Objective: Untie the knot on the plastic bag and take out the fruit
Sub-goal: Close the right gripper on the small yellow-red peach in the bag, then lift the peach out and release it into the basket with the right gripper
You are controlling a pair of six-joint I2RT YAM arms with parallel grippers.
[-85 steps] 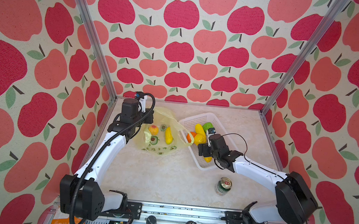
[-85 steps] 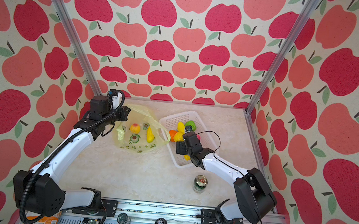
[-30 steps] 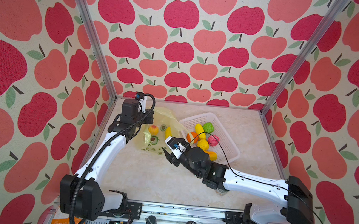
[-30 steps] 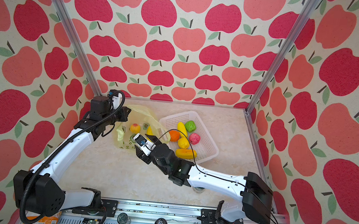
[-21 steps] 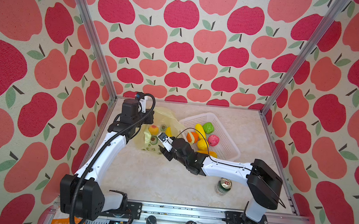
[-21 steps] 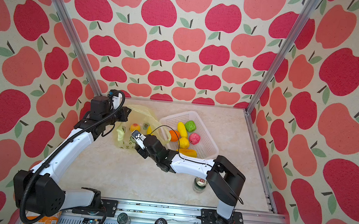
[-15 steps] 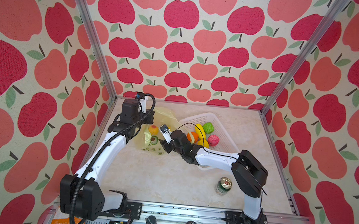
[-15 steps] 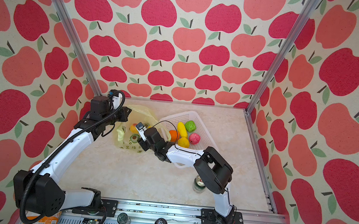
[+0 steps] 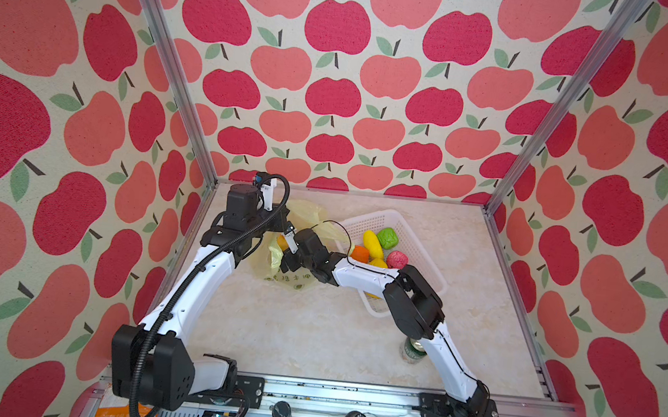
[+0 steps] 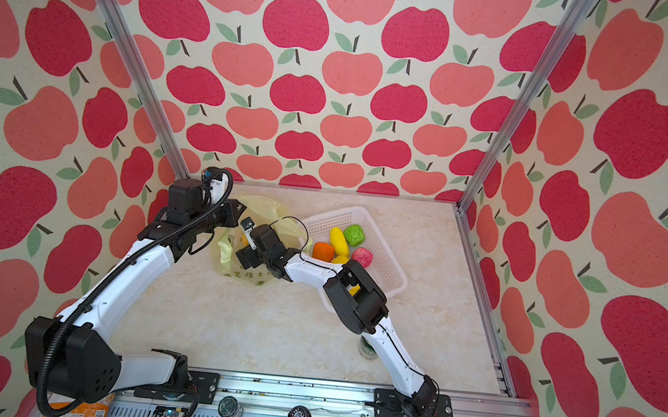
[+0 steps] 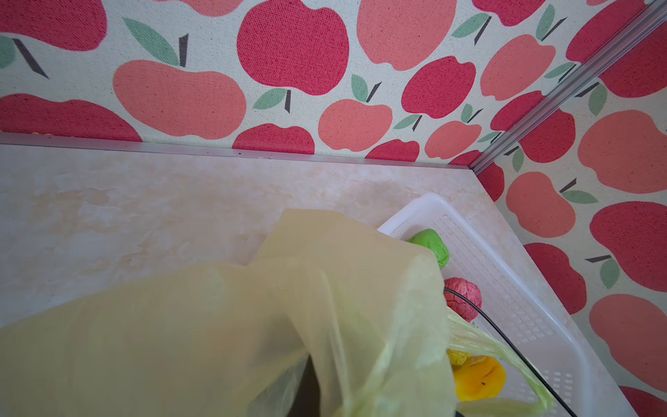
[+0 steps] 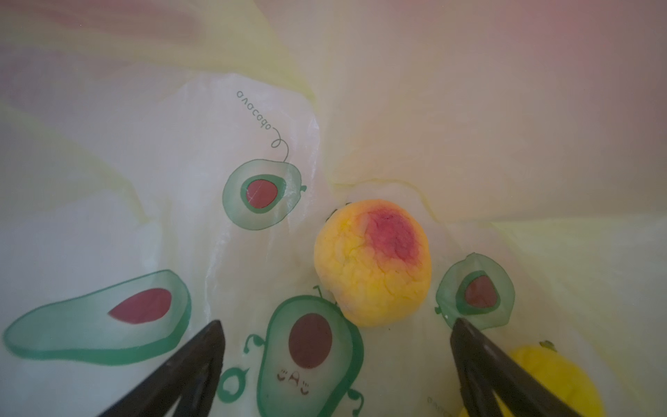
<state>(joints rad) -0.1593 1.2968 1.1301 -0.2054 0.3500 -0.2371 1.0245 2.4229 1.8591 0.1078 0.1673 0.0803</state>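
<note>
Your right gripper (image 12: 335, 325) gapes open inside the plastic bag (image 12: 252, 119), facing a peach (image 12: 371, 263); your left gripper (image 9: 281, 222) clenches the bag's rim. Untying looks done, several fruits (image 9: 372, 244) sit in the basket (image 9: 368, 221), and at least two are left inside.

This is a robot test booth, not a home or a shop. A metal rail (image 9: 348, 394) runs along the front. Two white and black robot arms are bolted to it, the left arm (image 9: 199, 288) at one end and the right arm (image 9: 447, 362) at the other. Behind the rail lies a small stone-look tabletop (image 9: 312, 332). Cloth walls (image 9: 335, 92) printed with apples shut it in on three sides, held by silver posts (image 9: 170, 68). Beyond the rail, the toy fruit (image 9: 387, 238) sits in a white basket (image 9: 364, 221).
</note>
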